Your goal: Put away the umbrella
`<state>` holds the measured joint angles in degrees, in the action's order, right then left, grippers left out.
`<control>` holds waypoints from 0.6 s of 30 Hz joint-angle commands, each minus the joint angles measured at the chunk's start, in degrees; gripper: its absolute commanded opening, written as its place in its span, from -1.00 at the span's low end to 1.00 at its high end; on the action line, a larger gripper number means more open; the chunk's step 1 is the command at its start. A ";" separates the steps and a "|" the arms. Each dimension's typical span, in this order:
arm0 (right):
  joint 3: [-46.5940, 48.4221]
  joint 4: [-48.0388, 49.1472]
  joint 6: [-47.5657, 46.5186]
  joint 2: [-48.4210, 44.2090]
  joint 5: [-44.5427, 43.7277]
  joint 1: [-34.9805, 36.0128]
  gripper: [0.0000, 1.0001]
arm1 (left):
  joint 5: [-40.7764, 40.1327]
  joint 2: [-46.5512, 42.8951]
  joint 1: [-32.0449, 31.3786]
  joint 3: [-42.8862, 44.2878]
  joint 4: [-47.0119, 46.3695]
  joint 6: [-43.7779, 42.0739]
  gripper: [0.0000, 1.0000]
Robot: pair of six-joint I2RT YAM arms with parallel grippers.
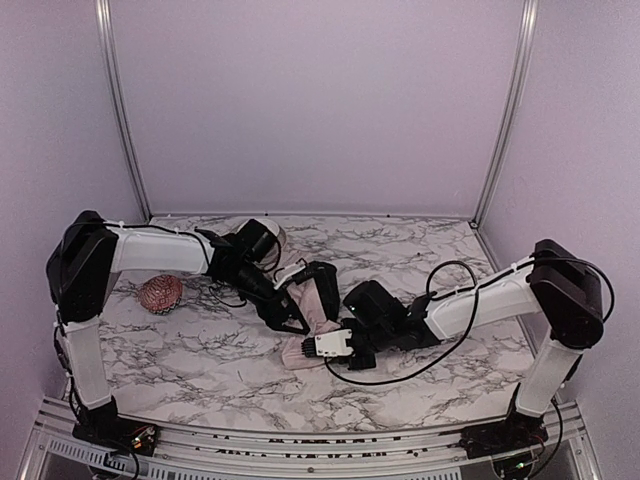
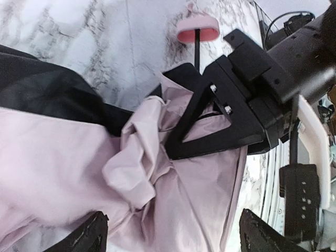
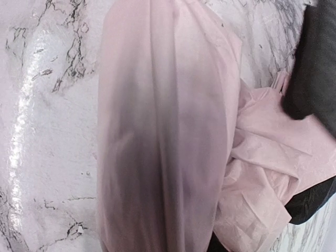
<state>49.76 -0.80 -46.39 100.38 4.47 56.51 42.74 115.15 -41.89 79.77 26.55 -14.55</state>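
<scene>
The umbrella [image 1: 325,310] lies collapsed mid-table, its pale pink fabric crumpled with black lining showing. In the left wrist view its small pink handle knob [image 2: 197,29] on a thin black shaft rests on the marble beyond the fabric [image 2: 157,173]. My left gripper [image 2: 176,236] hovers open over the fabric, one fingertip on either side. My right gripper [image 1: 318,338] comes in from the right; its black fingers [image 2: 210,144] clamp a fold of the fabric. In the right wrist view that fold [image 3: 157,131] fills the middle of the picture, close and blurred, and hides the fingers.
A reddish-pink knobbly ball [image 1: 160,294] sits on the marble table [image 1: 200,350] at the left, beside the left arm. A black cable [image 1: 400,375] loops on the table below the right arm. Pale walls enclose the back and sides.
</scene>
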 commanded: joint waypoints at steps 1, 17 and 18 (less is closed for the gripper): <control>2.53 -11.83 5.71 1.32 6.03 -0.48 -0.52 | -8.14 -14.76 1.54 -12.18 -25.40 6.25 0.75; 21.90 -40.20 16.02 20.24 39.28 -13.04 -0.57 | -38.81 -43.56 -14.59 -43.89 -41.35 -20.44 0.45; 22.26 -40.93 16.07 21.20 41.13 -13.64 -0.58 | -40.65 -42.89 -15.71 -44.13 -41.33 -22.81 0.46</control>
<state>71.70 -28.40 -33.82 114.56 35.09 45.32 12.64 72.49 -54.46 37.30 -12.62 -27.35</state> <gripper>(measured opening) 0.238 0.721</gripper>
